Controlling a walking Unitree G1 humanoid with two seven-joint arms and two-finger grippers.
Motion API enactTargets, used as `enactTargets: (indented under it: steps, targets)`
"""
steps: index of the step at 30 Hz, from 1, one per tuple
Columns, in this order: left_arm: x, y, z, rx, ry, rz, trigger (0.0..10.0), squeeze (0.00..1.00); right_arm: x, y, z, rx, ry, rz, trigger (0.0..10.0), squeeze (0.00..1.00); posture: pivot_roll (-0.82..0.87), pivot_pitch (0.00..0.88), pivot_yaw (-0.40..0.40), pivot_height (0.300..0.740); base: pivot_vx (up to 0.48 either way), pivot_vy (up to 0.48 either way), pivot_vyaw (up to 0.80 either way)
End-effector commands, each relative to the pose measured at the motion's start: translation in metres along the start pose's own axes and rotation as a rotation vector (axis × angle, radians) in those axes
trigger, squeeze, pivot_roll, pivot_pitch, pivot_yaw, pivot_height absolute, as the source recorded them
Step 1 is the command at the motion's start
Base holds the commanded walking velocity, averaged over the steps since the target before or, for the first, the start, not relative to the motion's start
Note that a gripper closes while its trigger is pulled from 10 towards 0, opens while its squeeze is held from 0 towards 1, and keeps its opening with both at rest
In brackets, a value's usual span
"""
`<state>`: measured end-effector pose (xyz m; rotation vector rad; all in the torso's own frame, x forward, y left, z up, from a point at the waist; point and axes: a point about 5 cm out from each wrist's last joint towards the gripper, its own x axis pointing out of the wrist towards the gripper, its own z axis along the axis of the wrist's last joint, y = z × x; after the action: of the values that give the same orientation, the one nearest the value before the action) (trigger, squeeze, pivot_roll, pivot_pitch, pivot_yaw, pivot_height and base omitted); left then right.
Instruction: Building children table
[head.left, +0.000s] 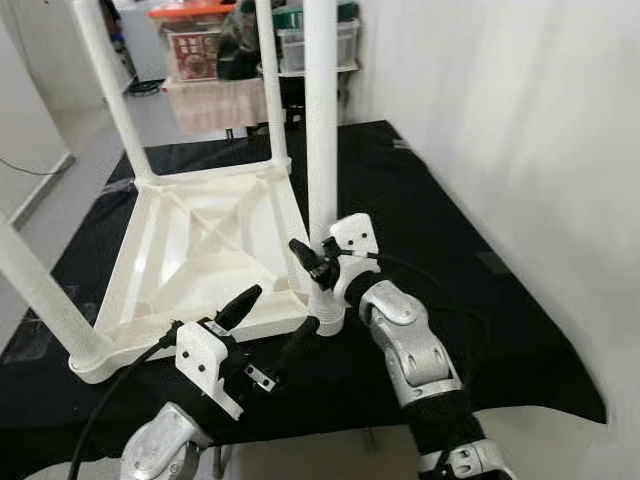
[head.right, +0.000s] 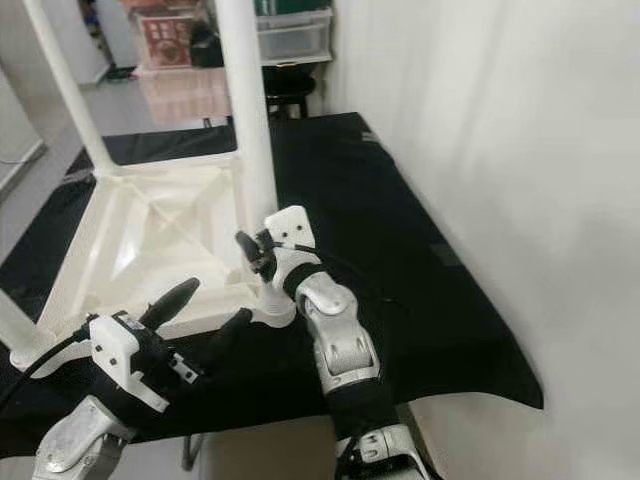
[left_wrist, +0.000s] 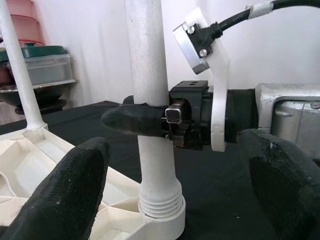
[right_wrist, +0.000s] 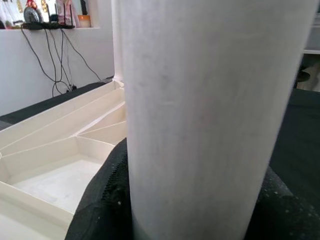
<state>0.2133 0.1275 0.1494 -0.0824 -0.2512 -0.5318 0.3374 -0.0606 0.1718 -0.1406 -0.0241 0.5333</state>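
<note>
On the black cloth (head.left: 420, 200) lies the upturned white tabletop (head.left: 200, 250), and at its near corner the right gripper (head.left: 322, 262) clamps its fingers around the upright white leg (head.left: 321, 120), while the left gripper (head.left: 270, 322) hovers just beside that corner, fingers spread wide.

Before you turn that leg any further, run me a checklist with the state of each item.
1. Right gripper closed on the near-right table leg: ok.
2. Leg upright in its corner socket: ok.
3. Leg screwed fully home: not ok, threads show above the socket.
4. Left gripper free: ok, open, just short of the upturned tabletop.
5. Other legs seated: cannot tell.
</note>
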Motion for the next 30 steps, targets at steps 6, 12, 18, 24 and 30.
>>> enactTargets:
  steps: [6, 12, 18, 24, 30]
  targets:
    - [0.001, 0.003, -0.005, -0.015, 0.026, -0.001, 10.0, 0.00, 0.006, 0.004, -0.001, 0.010, 0.036, 0.227, 10.0, 1.00, -0.08, 0.046, 0.020, 0.740, 0.000, 0.000, 0.00]
    - [0.005, -0.001, -0.007, -0.020, 0.024, -0.005, 10.0, 0.00, 0.019, -0.020, 0.023, -0.072, -0.011, 0.627, 10.0, 0.00, -0.06, 0.030, -0.002, 0.740, 0.000, 0.000, 0.00]
    - [0.005, -0.002, -0.008, -0.022, 0.027, -0.007, 10.0, 0.00, 0.024, -0.026, 0.023, -0.027, 0.048, 0.725, 10.0, 0.00, -0.05, 0.026, -0.006, 0.740, 0.000, 0.000, 0.00]
    - [0.004, -0.003, -0.009, -0.025, 0.034, -0.009, 10.0, 0.00, 0.028, -0.023, 0.025, -0.022, 0.092, 0.860, 0.0, 0.00, -0.03, 0.023, -0.008, 0.740, 0.000, 0.000, 0.00]
    - [0.004, -0.003, -0.010, -0.027, 0.035, -0.008, 10.0, 0.00, 0.029, -0.026, 0.025, -0.006, 0.082, 0.855, 0.0, 0.00, -0.03, 0.022, -0.009, 0.740, 0.000, 0.000, 0.00]
